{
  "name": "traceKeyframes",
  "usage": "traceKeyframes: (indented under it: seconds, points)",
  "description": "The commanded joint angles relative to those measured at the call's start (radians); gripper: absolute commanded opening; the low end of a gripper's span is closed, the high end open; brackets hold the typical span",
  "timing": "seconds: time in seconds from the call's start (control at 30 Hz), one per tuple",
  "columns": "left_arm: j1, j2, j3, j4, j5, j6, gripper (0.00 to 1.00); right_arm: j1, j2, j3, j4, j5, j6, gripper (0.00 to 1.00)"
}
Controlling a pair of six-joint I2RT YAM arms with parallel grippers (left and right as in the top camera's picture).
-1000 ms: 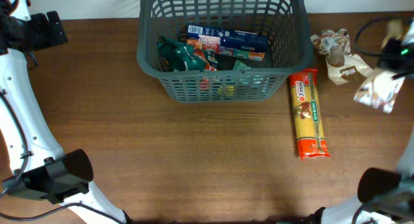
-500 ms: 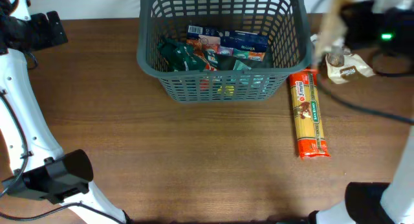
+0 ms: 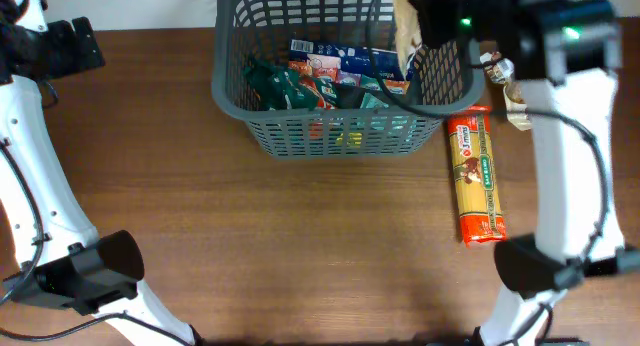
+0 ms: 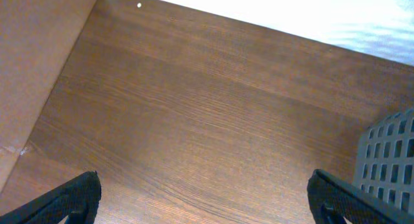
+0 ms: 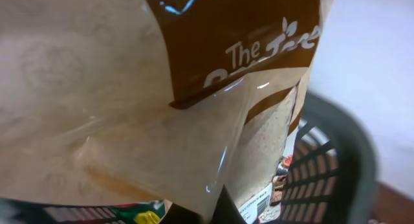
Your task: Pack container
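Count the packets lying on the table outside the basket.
2: the spaghetti pack just right of the basket, and a crumpled beige packet beyond it, mostly hidden by the right arm; more may be hidden there.

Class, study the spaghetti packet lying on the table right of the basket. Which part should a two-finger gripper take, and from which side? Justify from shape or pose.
Grip the spaghetti packet across its narrow width near the middle, coming straight down from above. It lies flat on the table, long and slim, and its far end sits close to the basket.
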Motion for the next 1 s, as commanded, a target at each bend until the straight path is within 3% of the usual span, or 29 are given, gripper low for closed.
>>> traceKeyframes:
  seconds: [0.0, 0.4, 0.43, 0.5, 0.53, 0.8, 0.97]
  points:
    - [0.006, 0.002, -0.005, -0.001, 0.0, -0.011, 0.99, 0.001, 0.051, 0.017, 0.011, 0.01, -0.016, 0.04]
    - [0.006, 0.002, -0.005, -0.001, 0.0, -0.011, 0.99, 0.004, 0.174, 0.017, -0.099, 0.071, 0.018, 0.04]
    - [0.006, 0.002, -0.005, -0.001, 0.0, -0.011, 0.99, 0.004, 0.169, 0.017, -0.112, 0.07, 0.018, 0.08]
    - [0.006, 0.002, -0.005, -0.001, 0.0, -0.011, 0.99, 0.004, 0.159, 0.018, -0.142, 0.07, 0.028, 0.44]
    - [0.006, 0.002, -0.005, -0.001, 0.0, -0.011, 0.99, 0.004, 0.153, 0.018, -0.153, 0.07, 0.043, 0.5]
    - [0.006, 0.002, -0.005, -0.001, 0.0, -0.011, 0.99, 0.003, 0.012, 0.021, -0.185, 0.082, 0.071, 0.57]
    - [0.006, 0.002, -0.005, -0.001, 0.0, -0.011, 0.99, -0.014, -0.149, 0.026, -0.185, 0.252, 0.154, 0.59]
